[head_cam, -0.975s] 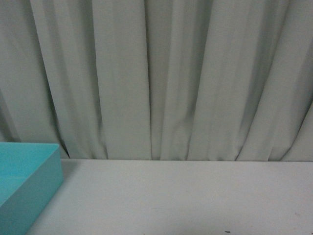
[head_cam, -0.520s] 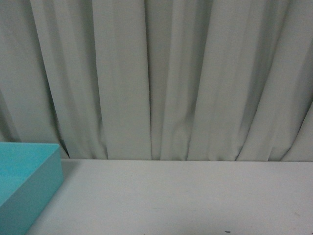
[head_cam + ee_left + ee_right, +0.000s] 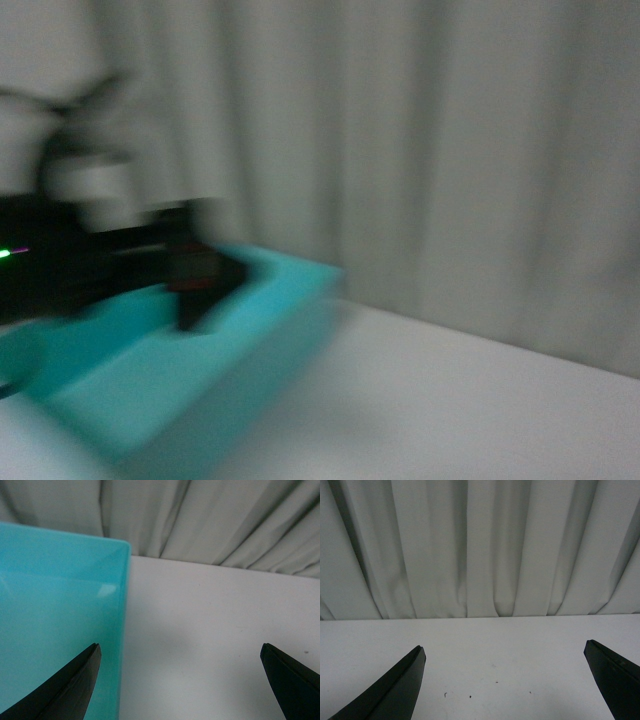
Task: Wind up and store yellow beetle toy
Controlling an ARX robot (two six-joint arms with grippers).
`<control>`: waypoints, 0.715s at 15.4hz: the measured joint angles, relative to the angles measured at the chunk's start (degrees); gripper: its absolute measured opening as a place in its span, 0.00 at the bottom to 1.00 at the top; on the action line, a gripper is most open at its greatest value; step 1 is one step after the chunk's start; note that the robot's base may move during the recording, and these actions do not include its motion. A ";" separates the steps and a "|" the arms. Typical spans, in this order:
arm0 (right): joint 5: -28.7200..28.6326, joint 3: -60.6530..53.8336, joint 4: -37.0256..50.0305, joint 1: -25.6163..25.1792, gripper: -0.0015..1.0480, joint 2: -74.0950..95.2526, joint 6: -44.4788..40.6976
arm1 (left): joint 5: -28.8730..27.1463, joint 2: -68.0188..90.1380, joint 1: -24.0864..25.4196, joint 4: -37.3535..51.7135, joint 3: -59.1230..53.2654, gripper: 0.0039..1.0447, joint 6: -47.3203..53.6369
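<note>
Front view, motion-blurred, puts the left arm [image 3: 90,270] at the teal bin [image 3: 200,380], likely the storage spot; left fingers [image 3: 75,685] and right fingers [image 3: 395,685] are spread apart, empty, over the counter [image 3: 485,645], ready to pick; yellow beetle toy unseen in any view.

A turquoise box [image 3: 60,605] sits on the white table [image 3: 210,630].
</note>
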 joint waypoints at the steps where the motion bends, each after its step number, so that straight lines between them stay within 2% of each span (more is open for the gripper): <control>1: -0.07 0.00 0.00 0.00 0.94 0.02 -0.02 | 1.25 1.57 0.52 0.20 1.07 0.94 1.84; 5: -0.07 0.00 0.02 0.00 0.94 0.02 0.00 | 5.01 6.60 1.81 -1.95 5.64 0.94 9.92; 8: -0.04 0.00 0.00 0.00 0.94 0.02 0.00 | 9.33 14.12 1.11 -13.14 14.43 0.94 33.75; 9: -0.04 0.00 0.02 0.00 0.94 0.02 0.00 | 8.68 14.95 0.24 -17.44 16.26 0.94 41.92; 11: -0.04 0.00 0.00 0.00 0.94 0.02 0.00 | 3.72 18.45 -1.64 -26.56 19.87 0.94 63.65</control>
